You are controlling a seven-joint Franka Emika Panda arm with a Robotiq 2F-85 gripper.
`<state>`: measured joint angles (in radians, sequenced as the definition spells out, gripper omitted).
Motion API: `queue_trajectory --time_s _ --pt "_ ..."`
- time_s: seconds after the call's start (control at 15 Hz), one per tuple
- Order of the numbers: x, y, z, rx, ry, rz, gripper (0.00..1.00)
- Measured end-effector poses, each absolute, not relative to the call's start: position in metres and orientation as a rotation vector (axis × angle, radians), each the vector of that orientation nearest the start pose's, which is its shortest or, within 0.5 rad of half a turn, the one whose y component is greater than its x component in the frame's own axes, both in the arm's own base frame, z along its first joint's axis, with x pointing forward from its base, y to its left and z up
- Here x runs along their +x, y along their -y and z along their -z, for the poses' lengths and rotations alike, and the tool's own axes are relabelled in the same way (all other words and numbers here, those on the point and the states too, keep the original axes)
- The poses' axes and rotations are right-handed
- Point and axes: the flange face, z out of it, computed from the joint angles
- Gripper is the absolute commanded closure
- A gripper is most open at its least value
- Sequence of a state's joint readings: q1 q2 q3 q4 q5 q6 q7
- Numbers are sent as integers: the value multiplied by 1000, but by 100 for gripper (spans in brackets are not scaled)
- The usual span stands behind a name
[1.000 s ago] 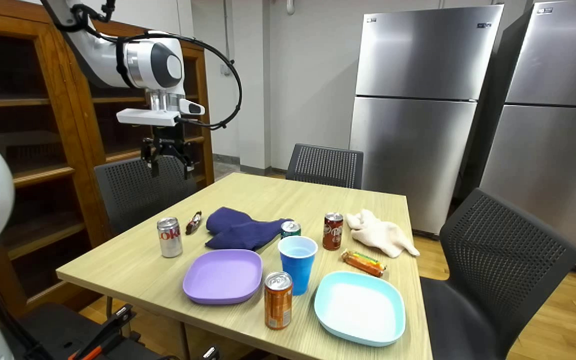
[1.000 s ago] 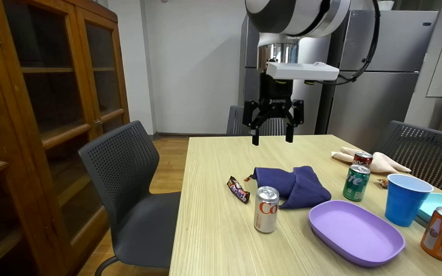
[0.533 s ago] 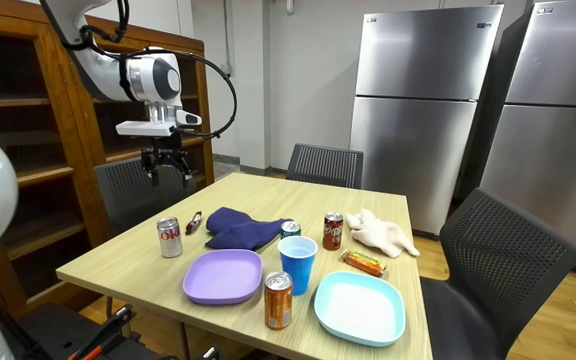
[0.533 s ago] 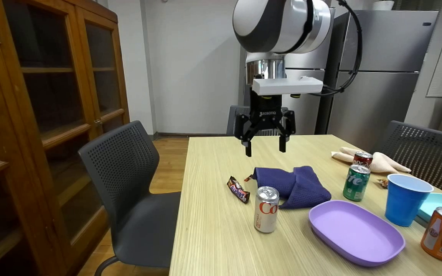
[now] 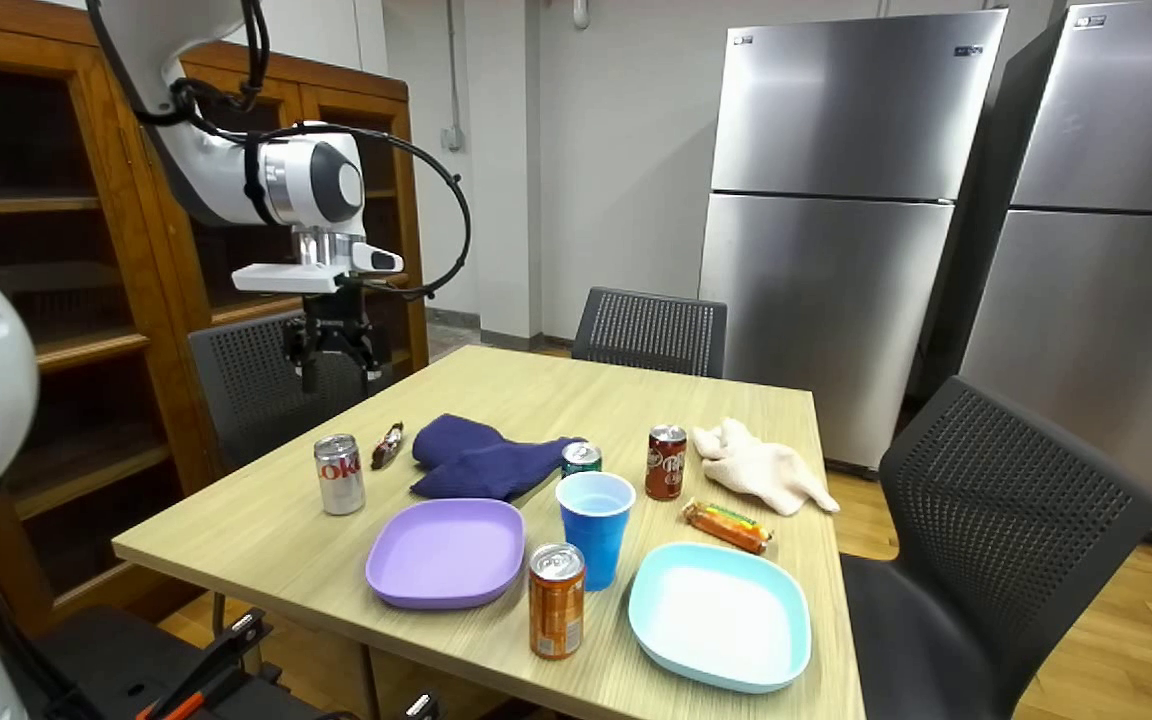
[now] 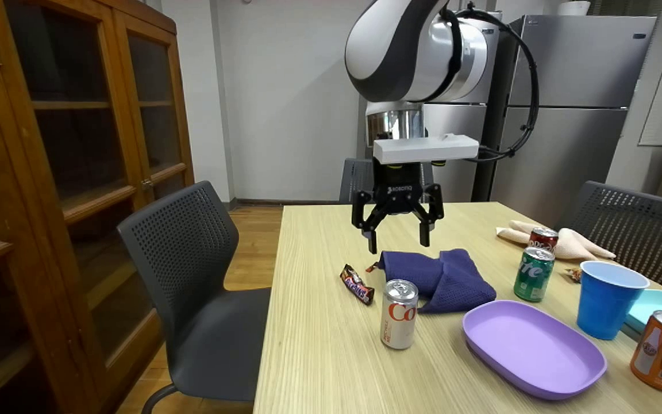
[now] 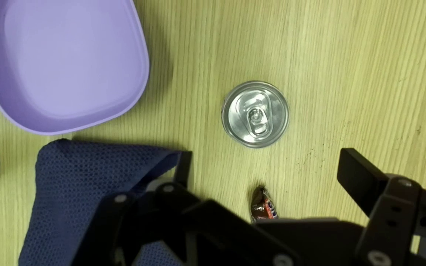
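My gripper [image 6: 399, 241] hangs above the table with its fingers wide apart and nothing between them. In the wrist view the Snickers bar [image 7: 263, 205] lies below, between the fingers [image 7: 359, 181], its lower part hidden by the gripper body. The silver Diet Coke can [image 7: 255, 114] stands upright just beyond the fingertips. A crumpled navy cloth [image 6: 431, 279] lies beside the bar, partly under one finger in the wrist view. In both exterior views the gripper is above the bar [image 5: 388, 446] and touches nothing.
A purple plate [image 6: 535, 348] lies near the navy cloth. A green can [image 6: 534, 275], blue cup [image 5: 596, 520], orange can [image 5: 556, 600], brown Dr Pepper can [image 5: 665, 462], orange-wrapped bar [image 5: 727, 526], pale cloth [image 5: 764, 468] and turquoise plate [image 5: 720, 617] stand farther over. Chairs [image 6: 193, 287] surround the table.
My gripper has come down toward the table, moving slightly left in an exterior view. Its fingers have stayed apart. The objects on the table have not moved.
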<state>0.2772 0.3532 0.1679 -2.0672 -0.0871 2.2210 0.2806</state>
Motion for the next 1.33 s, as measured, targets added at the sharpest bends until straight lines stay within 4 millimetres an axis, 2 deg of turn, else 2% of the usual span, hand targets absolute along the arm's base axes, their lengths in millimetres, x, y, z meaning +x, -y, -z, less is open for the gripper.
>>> queue_trajectory --time_s 0.4,1.33 --pt "510 -238 -229 -3197 302 -360 0" --pt "508 -240 -228 -3198 306 -371 0"
